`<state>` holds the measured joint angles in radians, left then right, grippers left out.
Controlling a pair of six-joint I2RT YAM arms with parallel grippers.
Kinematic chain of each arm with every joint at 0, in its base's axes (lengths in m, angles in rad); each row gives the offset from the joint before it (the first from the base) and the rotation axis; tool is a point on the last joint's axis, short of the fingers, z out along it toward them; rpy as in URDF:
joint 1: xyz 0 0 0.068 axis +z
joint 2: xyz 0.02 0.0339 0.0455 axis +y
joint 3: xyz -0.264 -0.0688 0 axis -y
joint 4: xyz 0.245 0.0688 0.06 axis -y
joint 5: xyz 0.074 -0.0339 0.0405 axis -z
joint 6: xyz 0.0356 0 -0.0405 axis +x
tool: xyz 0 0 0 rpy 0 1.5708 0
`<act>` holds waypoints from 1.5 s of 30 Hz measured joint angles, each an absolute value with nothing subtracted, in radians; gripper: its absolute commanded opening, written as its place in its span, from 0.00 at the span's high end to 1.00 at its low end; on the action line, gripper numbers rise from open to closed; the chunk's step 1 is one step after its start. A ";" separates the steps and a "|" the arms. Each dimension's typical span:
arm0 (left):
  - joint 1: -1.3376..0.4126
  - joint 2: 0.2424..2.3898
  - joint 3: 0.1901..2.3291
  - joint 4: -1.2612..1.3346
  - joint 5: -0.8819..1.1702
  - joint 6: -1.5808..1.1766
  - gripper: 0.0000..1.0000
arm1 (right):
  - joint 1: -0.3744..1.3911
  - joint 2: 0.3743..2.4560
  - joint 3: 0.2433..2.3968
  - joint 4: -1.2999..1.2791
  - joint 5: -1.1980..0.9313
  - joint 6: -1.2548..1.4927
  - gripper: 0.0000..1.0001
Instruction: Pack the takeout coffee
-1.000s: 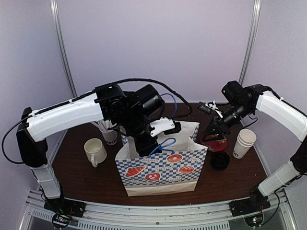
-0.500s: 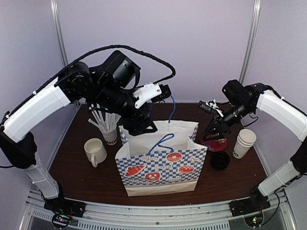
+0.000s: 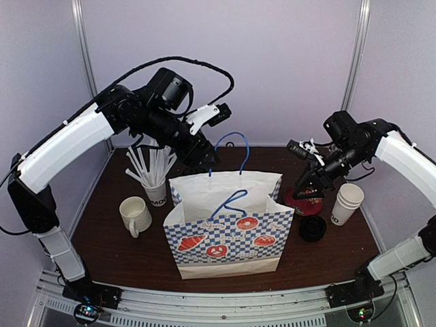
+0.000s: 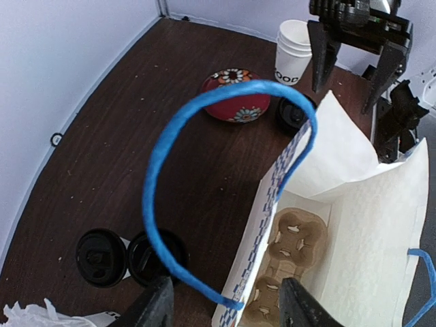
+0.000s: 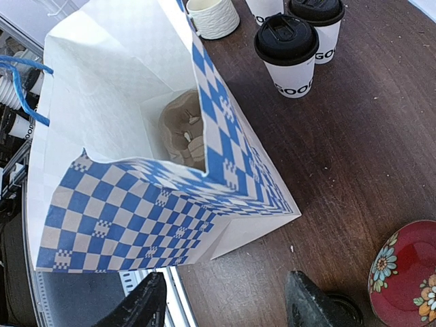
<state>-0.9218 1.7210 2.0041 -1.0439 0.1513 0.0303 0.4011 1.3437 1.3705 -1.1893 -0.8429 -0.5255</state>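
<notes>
1. While the left arm reaches high over the far left corner of the paper bag point(image 3: 228, 235), the left gripper point(image 4: 223, 300) is open. Its 2 fingers point(image 4: 155, 308) sit well apart on either side of the foot of the bag's blue handle point(image 4: 160, 170). The cord passes through the gap, but nothing is clamped.
2. The right gripper point(image 5: 228, 300) is also open and empty, with its fingers spread wide. It hangs over the table to the right of the bag, above the red flowered bowl point(image 3: 304, 201).
3. The 2 takeout coffee cups point(image 5: 286, 51) stand upright on the table, side by side, just outside the bag's far wall. Both have their black lids on. The top view does not show them, because the bag and the left arm are in the way.
4. The bag stands upright with its mouth open. A brown cardboard cup carrier point(image 4: 289, 248) lies flat on its bottom, and neither cup is in it.
5. The bowl sits just beside the bag's right wall. To its right is a stack of white lidless cups point(image 3: 348, 201), with a loose black lid point(image 3: 312, 229) near the stack on the side closer to the arms' bases.
6. A cream mug point(image 3: 135, 214) stands to the left of the bag. A white cup of straws point(image 3: 154, 185) stands just behind the mug.
</notes>
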 measured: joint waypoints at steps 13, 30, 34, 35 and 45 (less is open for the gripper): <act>-0.896 1.776 2.003 -1.005 0.266 -0.001 0.63 | 0.398 1.325 1.357 -1.185 -0.828 -0.524 0.38; -0.876 1.731 1.892 -0.968 0.310 -0.028 1.00 | 0.397 1.370 1.443 -1.195 -0.826 -0.525 0.40; -0.875 1.655 1.836 -0.989 0.279 -0.028 1.00 | 0.397 1.413 1.485 -1.180 -0.824 -0.515 0.41; -0.874 1.633 1.822 -0.998 0.269 -0.028 1.00 | 0.397 1.422 1.492 -1.172 -0.823 -0.510 0.41; -0.820 1.413 1.681 -1.101 0.143 -0.033 1.00 | 0.399 1.556 1.555 -1.048 -0.807 -0.418 0.42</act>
<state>-0.8204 1.4132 1.6814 -1.1007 0.1432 -0.0334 0.3992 1.5558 1.5551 -1.0477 -0.8070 -0.4183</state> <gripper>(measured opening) 0.004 0.584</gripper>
